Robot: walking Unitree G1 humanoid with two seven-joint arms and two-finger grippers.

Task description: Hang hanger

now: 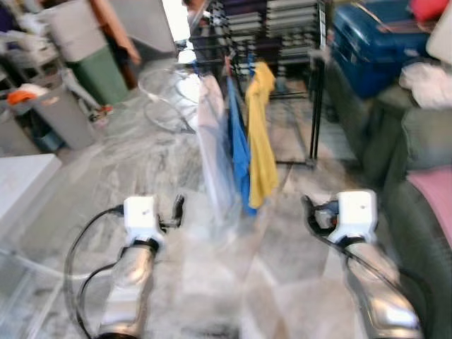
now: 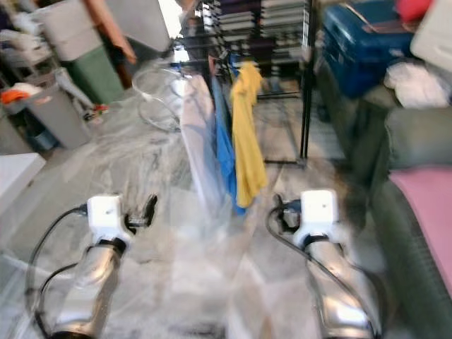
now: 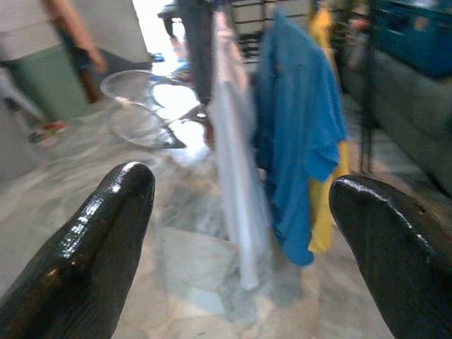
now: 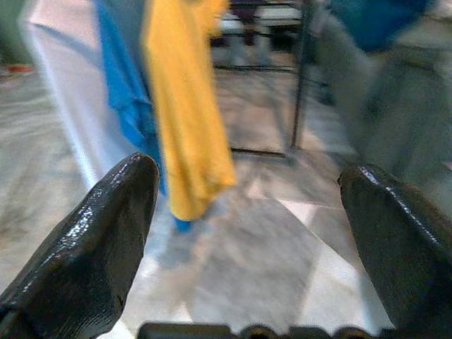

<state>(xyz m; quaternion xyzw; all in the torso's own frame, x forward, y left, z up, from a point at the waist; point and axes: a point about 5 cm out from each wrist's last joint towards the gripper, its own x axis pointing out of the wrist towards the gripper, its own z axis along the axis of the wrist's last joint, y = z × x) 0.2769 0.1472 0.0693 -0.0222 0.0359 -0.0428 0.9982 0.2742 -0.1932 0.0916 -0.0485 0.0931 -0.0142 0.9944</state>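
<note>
Three garments hang side by side from a black rack [image 1: 316, 106] ahead of me: a pale white one [image 1: 212, 141], a blue shirt [image 1: 239, 148] and a yellow shirt [image 1: 260, 141]. Their hangers are blurred at the rack's top rail. My left gripper [image 1: 175, 210] is held low over the marble floor, left of the garments, open and empty; in the left wrist view its fingers [image 3: 106, 233] frame the white and blue garments. My right gripper [image 1: 311, 212] is at the same height on the right, also open and empty, with the yellow shirt [image 4: 183, 106] ahead of it.
A grey sofa [image 1: 424, 141] with a pink cushion [image 1: 434, 191] runs along the right, with a blue suitcase [image 1: 374, 42] behind it. Grey bin [image 1: 60, 113], green bin [image 1: 102, 70] and a person [image 1: 116, 28] are at the back left. A white surface [image 1: 21, 183] lies at the left.
</note>
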